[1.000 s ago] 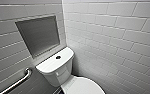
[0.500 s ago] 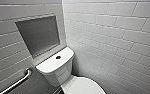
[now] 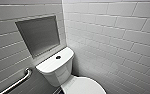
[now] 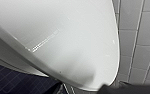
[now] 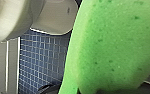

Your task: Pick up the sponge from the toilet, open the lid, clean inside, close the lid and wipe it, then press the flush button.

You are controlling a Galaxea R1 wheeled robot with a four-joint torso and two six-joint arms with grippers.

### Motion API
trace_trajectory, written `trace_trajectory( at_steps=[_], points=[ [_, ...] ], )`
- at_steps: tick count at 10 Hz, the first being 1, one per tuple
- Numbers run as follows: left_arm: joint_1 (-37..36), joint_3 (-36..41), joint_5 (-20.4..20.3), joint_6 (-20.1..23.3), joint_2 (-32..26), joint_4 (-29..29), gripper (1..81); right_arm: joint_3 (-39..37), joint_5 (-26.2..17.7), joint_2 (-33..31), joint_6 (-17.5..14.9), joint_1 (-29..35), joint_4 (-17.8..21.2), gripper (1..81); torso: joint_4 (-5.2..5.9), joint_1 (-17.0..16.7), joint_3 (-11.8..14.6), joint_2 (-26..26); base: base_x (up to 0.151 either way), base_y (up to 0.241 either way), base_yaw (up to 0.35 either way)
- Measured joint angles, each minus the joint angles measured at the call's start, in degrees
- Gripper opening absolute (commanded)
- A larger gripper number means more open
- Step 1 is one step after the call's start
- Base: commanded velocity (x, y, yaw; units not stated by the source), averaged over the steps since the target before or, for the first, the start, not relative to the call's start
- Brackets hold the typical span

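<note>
1. The tiled walls (image 3: 111, 37) meet in a narrow corner just behind the toilet. An arm that is swung widely could be struck against them.
2. The toilet (image 3: 58, 72) is glossy ceramic. If it is leaned on or hit by a wrist, the arm could be pushed out of its path.
3. The lid (image 4: 66, 37) is seen lying shut over the bowl, and the left wrist camera is very near its smooth surface. Whether the left gripper is spread or pressed together cannot be told. A poor hold under the rim is the likely risk: the lid could slip off and fall back with a bang.
4. The grab bar (image 3: 17, 82) is fixed on the wall beside the tank, on the left arm's side. That arm could be caught on it when it is raised.
5. The sponge (image 5: 111, 45) is seen close before the right wrist camera, above the blue tiled floor (image 5: 41, 57). It is judged to be pinched by the right gripper, though the pads cannot be made out. Being soft, it could be squeezed out of the hold and dropped on the floor or into the bowl.
6. The flush button (image 3: 58, 57) is small and is set in the tank top. It could be missed, or pressed too early by a passing arm.
</note>
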Motion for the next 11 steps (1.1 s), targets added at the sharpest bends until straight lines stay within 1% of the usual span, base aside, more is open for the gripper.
trace_trajectory(
  at_steps=[3, 11],
  points=[
    [-0.39, 3.04, -0.74, -0.01, -0.6, -0.07, 81.1, -0.04, -0.02, 0.05, 0.0, 0.0, 0.0, 1.0, 0.0, 0.0, 0.02, 0.0, 0.0, 0.0, 0.0],
    [-0.48, 3.8, -2.07, -1.02, -1.23, -0.82, 81.1, -0.04, 0.0, 0.05, 0.0, -0.02, 0.0, 1.0, 0.0, 0.0, 0.02, 0.0, 0.0, 0.0, 0.0]
  ],
)
